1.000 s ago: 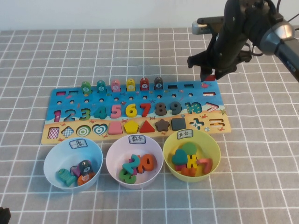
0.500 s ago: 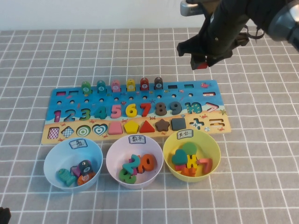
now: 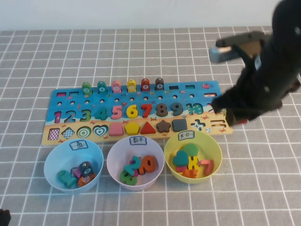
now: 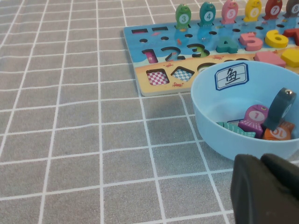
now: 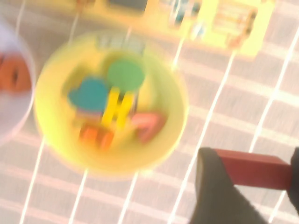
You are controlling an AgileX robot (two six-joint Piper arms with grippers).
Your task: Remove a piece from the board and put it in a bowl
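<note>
The piece (image 5: 250,170), a small red bar, is clamped between the dark fingers of my right gripper (image 5: 252,173). In the high view my right gripper (image 3: 233,118) hangs over the right end of the board (image 3: 70,96), just behind and to the right of the pale yellow bowl (image 3: 215,143), and a sliver of the red piece (image 3: 242,122) shows under it. The yellow bowl (image 5: 49,98) holds several coloured pieces. My left gripper (image 4: 264,186) is shut and empty, low over the cloth beside the light blue bowl (image 4: 210,122).
A pale lilac bowl (image 3: 113,155) with numbers and a light blue bowl (image 3: 51,157) with fish pieces stand in a row with the yellow one, in front of the board. Ringed pegs (image 3: 123,85) rise along the board's far edge. Grey checked cloth (image 3: 141,47) lies all round.
My right arm, with the red piece in it, has swung from behind the board's far right corner forward and up over the board's right end near the yellow bowl.
</note>
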